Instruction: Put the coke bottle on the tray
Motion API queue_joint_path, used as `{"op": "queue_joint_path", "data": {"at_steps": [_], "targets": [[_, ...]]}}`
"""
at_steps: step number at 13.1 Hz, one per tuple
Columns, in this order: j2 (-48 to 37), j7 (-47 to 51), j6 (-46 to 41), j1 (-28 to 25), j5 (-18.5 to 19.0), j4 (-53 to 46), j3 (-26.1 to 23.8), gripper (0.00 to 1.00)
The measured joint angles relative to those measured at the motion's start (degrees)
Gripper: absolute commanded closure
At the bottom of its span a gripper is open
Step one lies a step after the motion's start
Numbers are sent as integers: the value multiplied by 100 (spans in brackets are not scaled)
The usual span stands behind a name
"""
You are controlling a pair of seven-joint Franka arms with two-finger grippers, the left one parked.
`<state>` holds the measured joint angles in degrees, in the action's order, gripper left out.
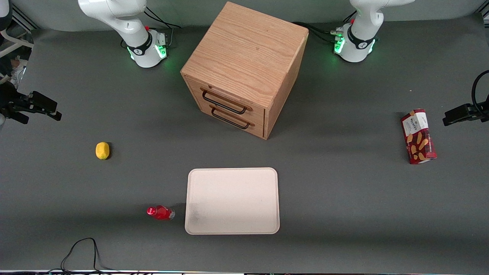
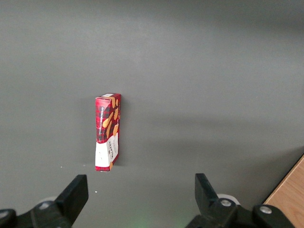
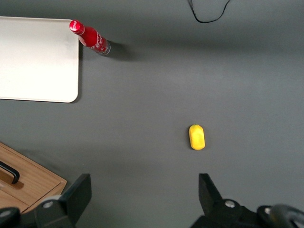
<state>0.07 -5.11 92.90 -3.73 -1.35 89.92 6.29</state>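
The coke bottle (image 1: 160,212), small with a red cap and red label, stands on the dark table just beside the tray's near corner, on the working arm's side. In the right wrist view the coke bottle (image 3: 90,38) rises next to the tray (image 3: 33,57). The tray (image 1: 232,200) is flat, cream-beige and bare, close to the front camera. My gripper (image 1: 42,114) hangs high at the working arm's end of the table, well apart from the bottle. In the wrist view the gripper (image 3: 144,194) is open with only bare table between its fingers.
A yellow lemon (image 1: 102,150) (image 3: 196,137) lies on the table below the gripper, farther from the camera than the bottle. A wooden two-drawer cabinet (image 1: 244,65) stands mid-table above the tray. A red snack box (image 1: 418,136) (image 2: 108,131) lies toward the parked arm's end. A black cable (image 1: 80,252) loops at the front edge.
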Motion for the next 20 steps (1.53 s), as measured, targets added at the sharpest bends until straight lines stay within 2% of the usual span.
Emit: {"op": "queue_joint_path", "data": {"at_steps": [13, 17, 20], "targets": [[45, -1, -71, -57, 103, -9, -13, 0], [265, 323, -65, -475, 102, -50, -23, 0], [675, 754, -64, -873, 101, -537, -38, 0]]}}
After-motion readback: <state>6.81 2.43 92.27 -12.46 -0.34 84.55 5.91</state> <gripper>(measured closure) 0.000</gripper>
